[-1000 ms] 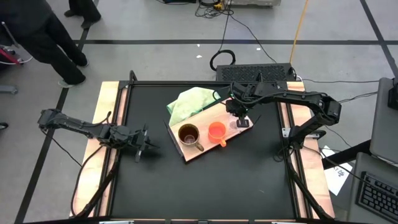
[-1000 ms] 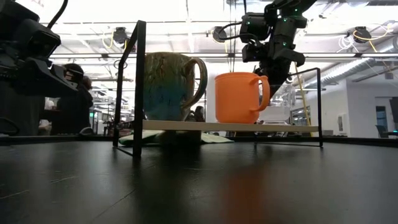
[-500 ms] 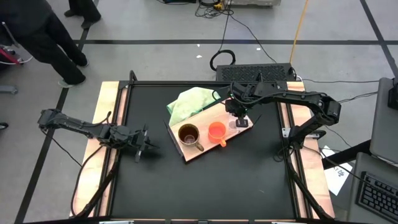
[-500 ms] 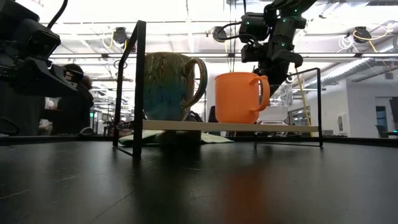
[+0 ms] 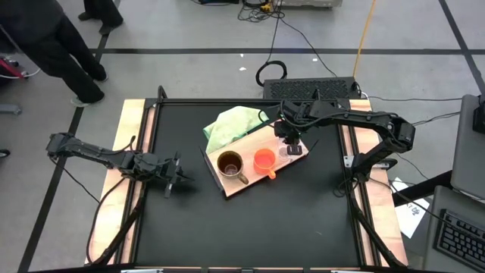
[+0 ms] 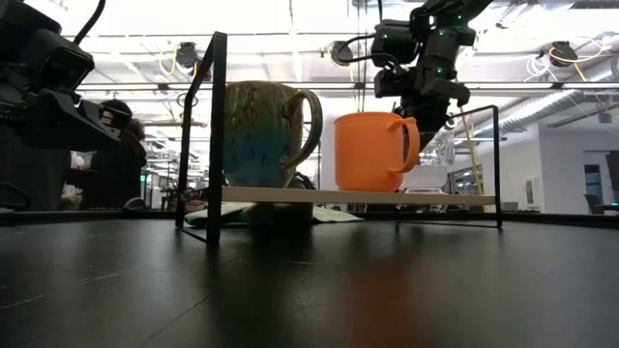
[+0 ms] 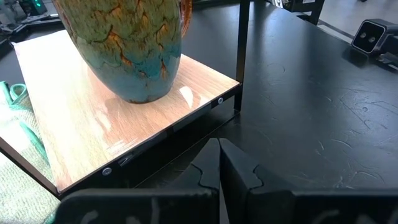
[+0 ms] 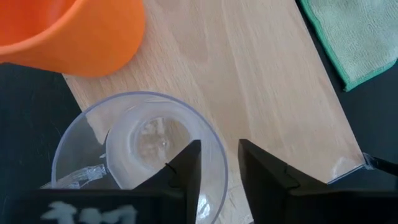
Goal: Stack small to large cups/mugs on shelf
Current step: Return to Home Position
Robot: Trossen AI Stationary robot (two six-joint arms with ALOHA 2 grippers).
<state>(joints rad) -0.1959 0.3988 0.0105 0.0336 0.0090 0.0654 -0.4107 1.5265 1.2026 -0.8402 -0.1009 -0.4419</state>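
Note:
On the wooden shelf (image 5: 254, 144) stand the brown mug (image 5: 230, 164), the orange cup (image 5: 264, 160) and the small clear glass cup (image 8: 140, 146), all upright on their bases. The glass cup is at the shelf's right end (image 5: 294, 150). My right gripper (image 8: 221, 165) hangs over it, pointing down and open. One finger (image 8: 186, 168) is inside the cup's rim and the other finger (image 8: 261, 168) is outside. My left gripper (image 7: 219, 168) is shut and empty, low over the table left of the shelf (image 5: 178, 177).
A light green cloth (image 5: 231, 123) lies partly under the shelf's far end. The shelf has thin black uprights (image 6: 215, 126) at its corners. A person (image 5: 53, 45) stands beyond the table's far left corner. Bare black tabletop (image 5: 250, 227) lies on the near side.

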